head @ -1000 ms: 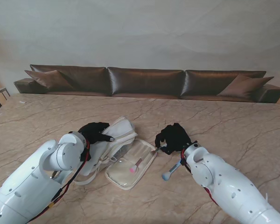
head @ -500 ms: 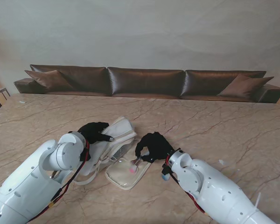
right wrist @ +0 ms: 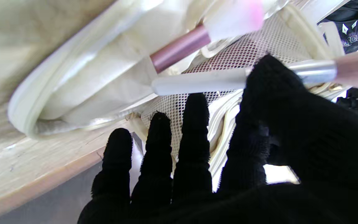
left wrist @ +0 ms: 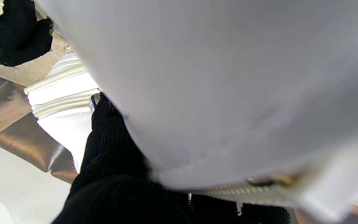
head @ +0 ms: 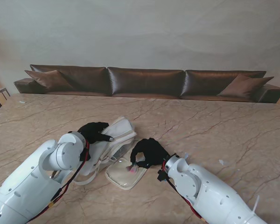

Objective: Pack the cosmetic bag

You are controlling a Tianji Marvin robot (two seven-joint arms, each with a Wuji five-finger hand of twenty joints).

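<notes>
Marble table (head: 233, 126), sofa behind | cosmetics bag (head: 119, 154) lies open at frame centre | left hand (head: 94, 132) clamps its upper flap | right hand (head: 148, 152) pinches a brush (right wrist: 235, 77) over the pocket, long axis along the opening | pink brush (right wrist: 197, 37) already inside.

Your landmark is the cosmetics bag (head: 113, 148), lying open on the table (head: 224, 126). Left hand (head: 93, 132) sits on the bag's left half. Right hand (head: 148, 151) hovers over the bag's right flap, a brush (right wrist: 244, 76) pinched in it. Second brush (right wrist: 197, 35) lies in that flap. Sofa (head: 144, 81) stands behind the table, well apart from the bag.
</notes>
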